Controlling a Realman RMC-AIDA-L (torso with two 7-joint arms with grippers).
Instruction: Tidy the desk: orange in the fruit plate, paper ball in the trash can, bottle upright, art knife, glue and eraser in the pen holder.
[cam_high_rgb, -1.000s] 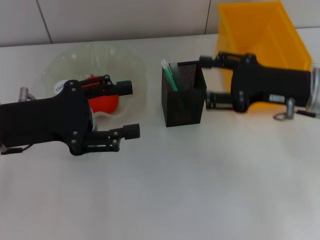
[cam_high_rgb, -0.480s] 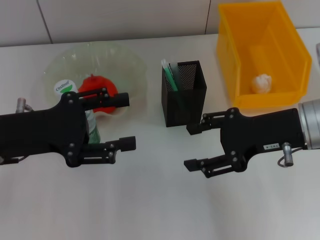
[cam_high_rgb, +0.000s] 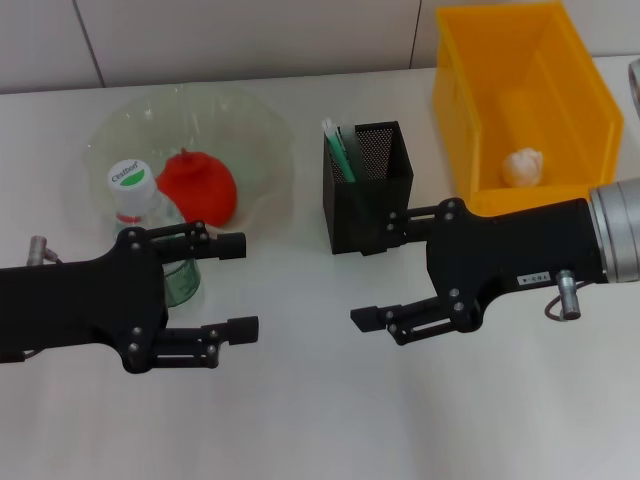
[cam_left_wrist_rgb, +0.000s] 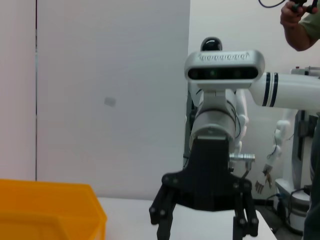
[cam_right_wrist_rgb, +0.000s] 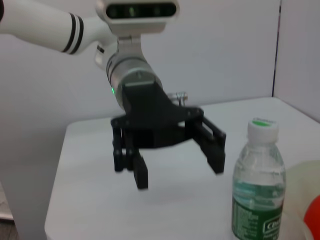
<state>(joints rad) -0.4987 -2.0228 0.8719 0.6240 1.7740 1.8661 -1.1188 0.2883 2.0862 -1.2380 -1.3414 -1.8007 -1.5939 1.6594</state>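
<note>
Left tool (cam_high_rgb: 237, 285) and right tool (cam_high_rgb: 383, 268) both wide open, empty, facing across bare desk (cam_high_rgb: 320, 420) mid-table.

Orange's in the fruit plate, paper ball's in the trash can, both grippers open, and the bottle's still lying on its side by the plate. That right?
Not quite: the bottle stands upright, cap up, as the head and right wrist views show. The rest holds: the orange is in the fruit plate, the paper ball in the trash can, left gripper and right gripper open.
</note>
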